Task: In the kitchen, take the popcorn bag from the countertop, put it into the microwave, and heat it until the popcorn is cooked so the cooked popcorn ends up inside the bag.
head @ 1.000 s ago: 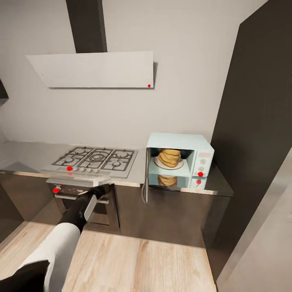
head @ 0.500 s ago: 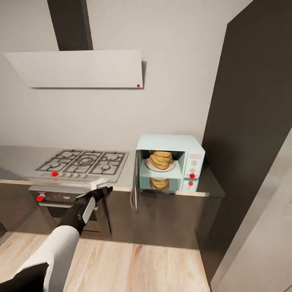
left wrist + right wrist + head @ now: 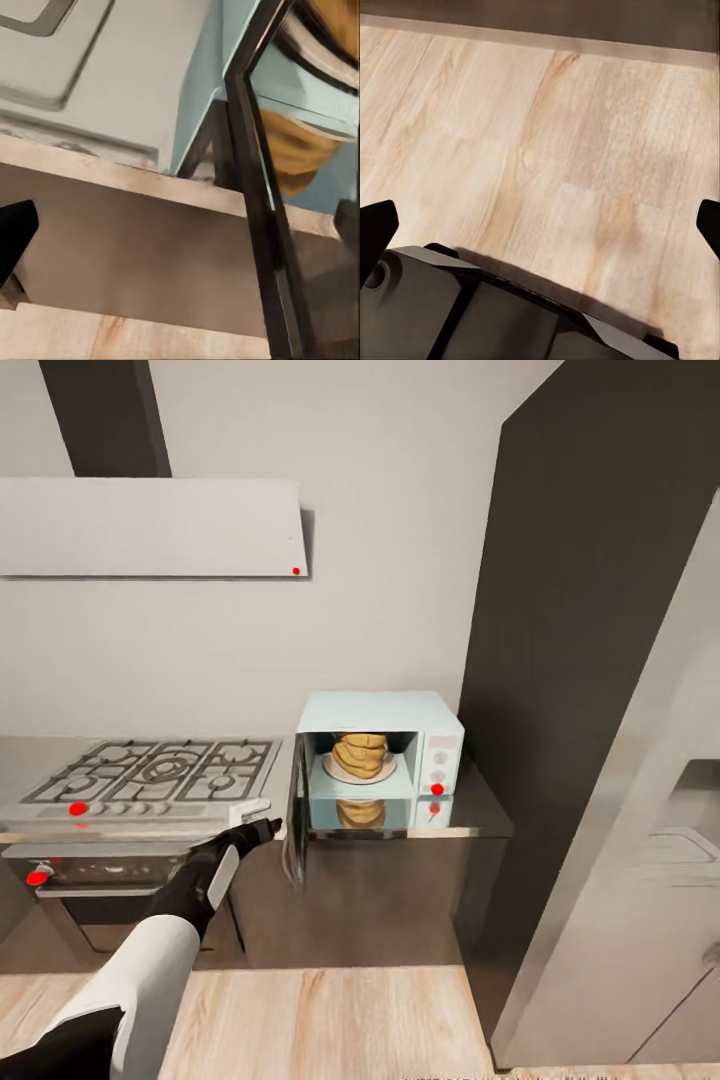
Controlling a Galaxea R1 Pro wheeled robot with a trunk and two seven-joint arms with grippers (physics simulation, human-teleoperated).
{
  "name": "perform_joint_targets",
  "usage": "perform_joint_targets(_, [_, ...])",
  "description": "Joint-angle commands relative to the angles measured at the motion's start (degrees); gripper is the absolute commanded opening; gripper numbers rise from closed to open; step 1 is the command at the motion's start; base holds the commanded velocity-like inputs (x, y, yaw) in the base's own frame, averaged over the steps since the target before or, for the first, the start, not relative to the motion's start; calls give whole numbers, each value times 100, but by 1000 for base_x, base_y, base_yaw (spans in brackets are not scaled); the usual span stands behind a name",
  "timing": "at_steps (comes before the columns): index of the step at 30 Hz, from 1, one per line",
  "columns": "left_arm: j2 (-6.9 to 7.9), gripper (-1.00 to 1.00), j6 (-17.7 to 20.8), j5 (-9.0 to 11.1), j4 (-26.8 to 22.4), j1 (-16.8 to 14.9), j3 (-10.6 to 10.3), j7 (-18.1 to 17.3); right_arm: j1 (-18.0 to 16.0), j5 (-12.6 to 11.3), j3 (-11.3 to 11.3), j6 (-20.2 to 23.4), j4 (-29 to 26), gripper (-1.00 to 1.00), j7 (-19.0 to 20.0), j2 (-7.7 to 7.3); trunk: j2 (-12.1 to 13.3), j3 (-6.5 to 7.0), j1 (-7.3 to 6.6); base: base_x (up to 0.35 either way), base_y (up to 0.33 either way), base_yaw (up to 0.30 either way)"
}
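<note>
The pale blue microwave (image 3: 381, 712) stands on the steel countertop (image 3: 478, 819) with its door (image 3: 296, 822) swung open toward me. Inside it, the tan popcorn bag (image 3: 362, 754) sits upright on a white plate, and its reflection shows in the worktop below. The popcorn is hidden in the bag. My left gripper (image 3: 264, 829) is open and hangs just left of the door's free edge, not touching it. In the left wrist view the door edge (image 3: 253, 196) and the popcorn bag (image 3: 336, 26) show between the spread fingertips (image 3: 15, 238). My right gripper (image 3: 540, 229) is open over the wooden floor.
A gas hob (image 3: 150, 770) and a built-in steel oven (image 3: 70, 875) lie left of the microwave, under a pale range hood (image 3: 150, 525). A tall dark cabinet (image 3: 590, 610) rises right of the microwave, with a grey fridge (image 3: 650, 860) nearer me. Wooden floor (image 3: 330, 1020) lies ahead.
The camera has swung right, so the whole scene has slid left. The left gripper now stands closer to the open door's edge. The bag has stayed inside the microwave.
</note>
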Motion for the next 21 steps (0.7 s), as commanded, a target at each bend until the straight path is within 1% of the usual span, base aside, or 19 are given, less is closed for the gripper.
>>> perform_joint_targets(1, [-36,100,41,31,-10,-2,33,-29,0,46,-12,-13,-8,100,1,2,-13,-12,4,0,0,-288])
perform_joint_targets(5, [-71,100,41,26,-10,-4,23,-26,0,46,-12,-14,-8,100,3,2,-13,-12,4,0,0,-289])
perform_joint_targets(21, [-103,100,41,20,-10,-5,13,-31,0,46,-12,-11,-9,100,-4,2,-13,-12,4,0,0,-291])
